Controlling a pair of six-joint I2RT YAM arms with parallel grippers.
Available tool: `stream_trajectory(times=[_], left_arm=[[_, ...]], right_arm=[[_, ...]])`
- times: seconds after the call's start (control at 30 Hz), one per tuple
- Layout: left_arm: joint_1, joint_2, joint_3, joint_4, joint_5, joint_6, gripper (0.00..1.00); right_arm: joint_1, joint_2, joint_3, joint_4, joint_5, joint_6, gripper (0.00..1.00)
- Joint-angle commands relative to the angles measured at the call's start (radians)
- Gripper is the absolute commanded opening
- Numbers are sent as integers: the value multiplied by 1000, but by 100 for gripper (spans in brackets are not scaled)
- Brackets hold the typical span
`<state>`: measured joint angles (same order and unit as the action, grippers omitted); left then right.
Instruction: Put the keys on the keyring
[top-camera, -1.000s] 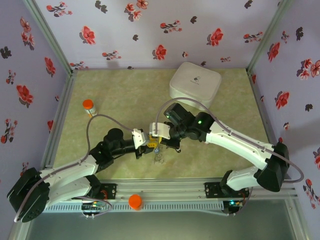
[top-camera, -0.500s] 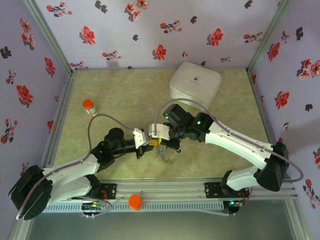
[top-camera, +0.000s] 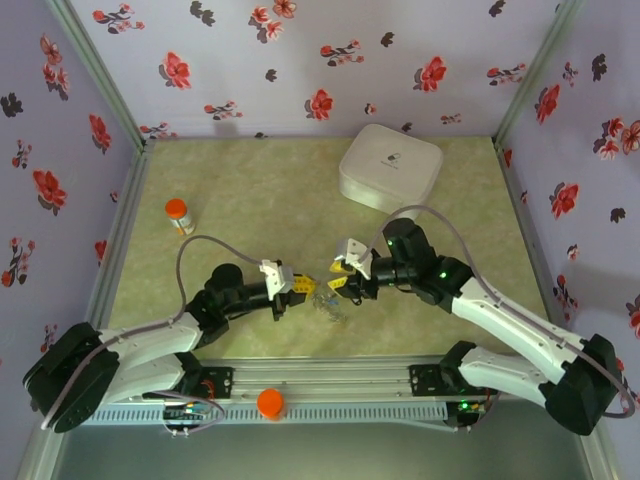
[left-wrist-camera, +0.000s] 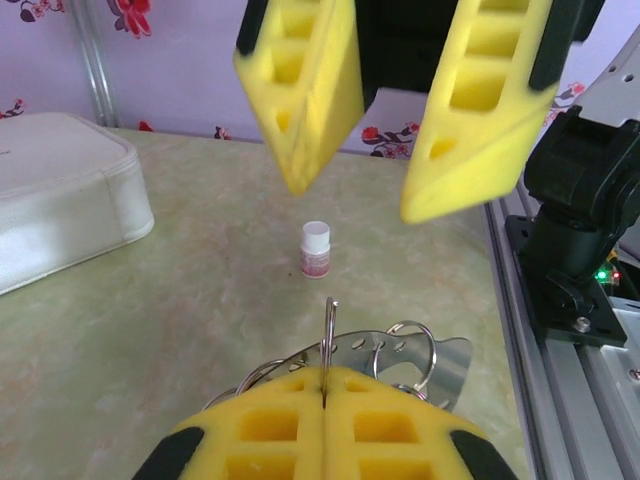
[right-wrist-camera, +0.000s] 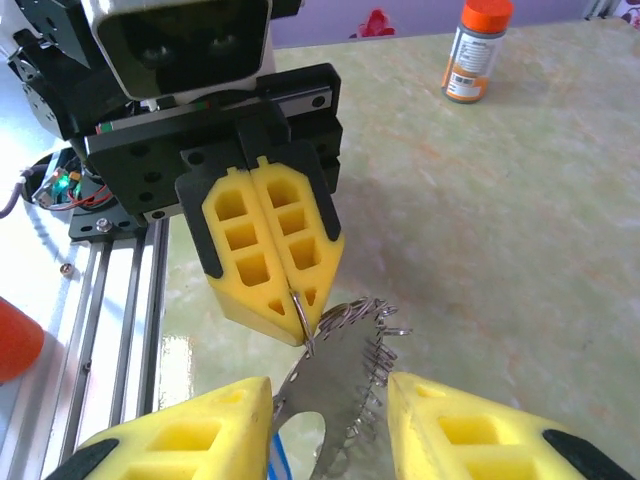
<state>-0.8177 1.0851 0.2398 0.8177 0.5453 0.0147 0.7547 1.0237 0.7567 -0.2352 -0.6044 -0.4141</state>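
Table (top-camera: 250, 180); wrist views: left hand (right-wrist-camera: 292, 325) pinches, seemingly, keyring (right-wrist-camera: 300, 308).

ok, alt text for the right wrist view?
Left gripper, shut, pinches a thin loop of the metal keyring bundle, which hangs between the open yellow fingers of the right gripper. An orange-capped bottle stands on the table behind.

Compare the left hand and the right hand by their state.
The left hand is shut, its fingers pressed together; the right hand is open, its fingers apart. The left hand pinches a thin metal ring; the right hand grips nothing. Both have yellow fingers and face each other.
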Motion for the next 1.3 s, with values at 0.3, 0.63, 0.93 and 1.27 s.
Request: stream_trajectory(times=[0.3,0.63,0.93,1.27], left_arm=[[8,48,-4,234,59,-78,0],[8,66,-1,283,68,-74,0],[8,82,1,310,73,-78,0],[8,28,19,113,15,-9,24]], right_arm=[[40,48,0,106,-40,-18,18],[78,79,-3,119,-35,-22,5],[81,87,-8,146,-50,-4,8],[86,90,89,-74,10,-69,0]])
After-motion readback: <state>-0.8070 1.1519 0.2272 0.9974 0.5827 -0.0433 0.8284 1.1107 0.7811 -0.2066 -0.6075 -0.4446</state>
